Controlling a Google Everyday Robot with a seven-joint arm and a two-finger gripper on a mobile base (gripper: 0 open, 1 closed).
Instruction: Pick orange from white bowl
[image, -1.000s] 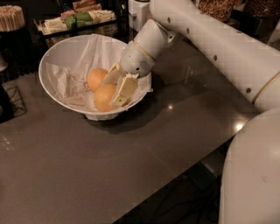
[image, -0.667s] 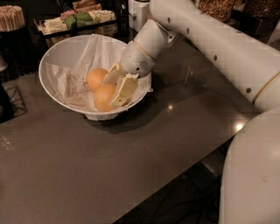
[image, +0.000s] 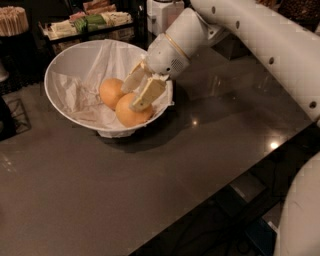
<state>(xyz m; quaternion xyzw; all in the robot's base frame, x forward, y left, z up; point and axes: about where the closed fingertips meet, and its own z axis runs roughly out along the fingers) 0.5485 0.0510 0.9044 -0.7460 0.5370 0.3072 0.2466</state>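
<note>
**Fingers** (image: 146, 95): mine, two pale blades, spread apart and gripping nothing. They sit low inside the white bowl (image: 65, 64), and the nearer one crosses the top of the orange (image: 131, 115).

**Orange:** front fruit of a pair, touching the second orange (image: 110, 91), bedded on crumpled paper lining (image: 75, 97).

**Handling, as I judge it:** firm, fairly weighty, smooth rind, apt to roll. Clamp across its widest middle with moderate squeeze.

**Bowl:** toward the far left corner of the desk (image: 175, 165).
</note>
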